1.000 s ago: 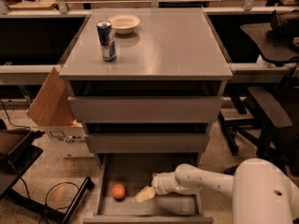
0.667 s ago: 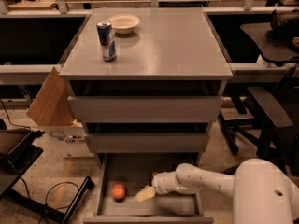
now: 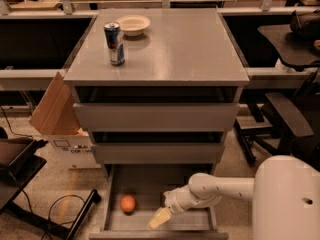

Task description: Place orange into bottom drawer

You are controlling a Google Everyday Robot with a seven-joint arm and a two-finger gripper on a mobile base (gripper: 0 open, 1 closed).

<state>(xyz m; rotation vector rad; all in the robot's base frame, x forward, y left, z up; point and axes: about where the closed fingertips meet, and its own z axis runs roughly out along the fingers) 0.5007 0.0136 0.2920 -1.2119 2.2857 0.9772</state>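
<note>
Lower left of centre, the orange (image 3: 128, 203) lies loose on the floor of the open bottom drawer (image 3: 150, 180). The pincer (image 3: 160, 217) hangs low inside just to its right, apart from the fruit; whether it is spread or pressed together cannot be told. The placing looks done, so the step in hand is probably the retreat, which calls for lifting the arm (image 3: 220, 189) out without nudging the orange.

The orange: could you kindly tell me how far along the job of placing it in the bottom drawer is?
Done: the orange lies on the floor of the open bottom drawer, towards its left. In hand: the gripper hangs over the drawer's front, right of the orange, apart from it. Left: probably only withdrawing the arm.
</note>
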